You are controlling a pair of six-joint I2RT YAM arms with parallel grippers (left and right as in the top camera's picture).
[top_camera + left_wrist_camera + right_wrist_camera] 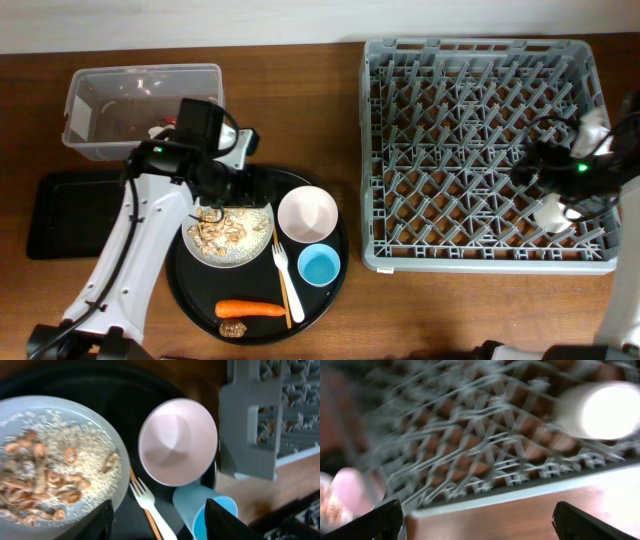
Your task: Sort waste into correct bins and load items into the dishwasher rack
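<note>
Because every dish not yet loaded sits on the round black tray (310, 312), at the left half of the surface, the left hand (160, 512) is the nearer one for the next pick. The right hand (477, 510) hangs well apart, over the right edge of the dishwasher rack (480, 262).

Left hand: fingers spread, pinching nothing. It hovers over the tray's far portion, at the right rim of the white plate (117, 445), which carries the beige food scraps (225, 232).

From this hand the fork (283, 275) lies toward the tray's near edge. Its long axis runs far to near, tines far and white handle near. In the left wrist view the tines show between the two fingers. The cream bowl (308, 213) is just beside the hand on the rack side. The light-blue cup (319, 266) stands just nearer than the bowl.

Right hand: fingers spread wide, empty. The small white cup (553, 214) lies in the rack near its near right corner.
</note>
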